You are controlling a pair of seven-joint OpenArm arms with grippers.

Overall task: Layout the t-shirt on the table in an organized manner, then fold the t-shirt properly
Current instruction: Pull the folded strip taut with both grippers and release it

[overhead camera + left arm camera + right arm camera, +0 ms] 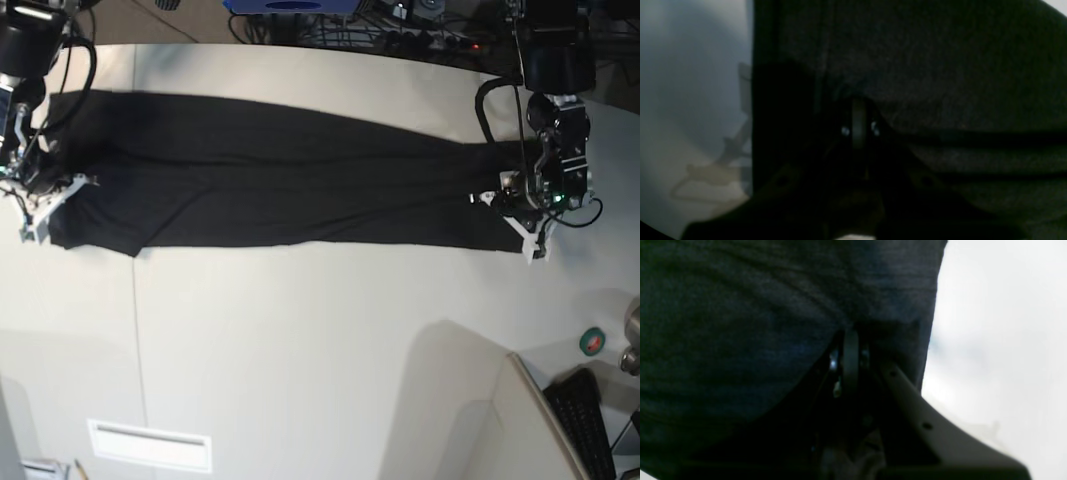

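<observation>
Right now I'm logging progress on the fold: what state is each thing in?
Large black cloth t-shirt: stretched into a long narrow band across the table, gripped at both ends.
Left gripper: shut on the t-shirt's end.
Right gripper: shut on the opposite end.
Off-white table: carrying the t-shirt.

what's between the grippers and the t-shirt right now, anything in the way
Nothing visible. The left gripper and the right gripper are each shut on an end of the t-shirt, which lies stretched across the table.
</observation>
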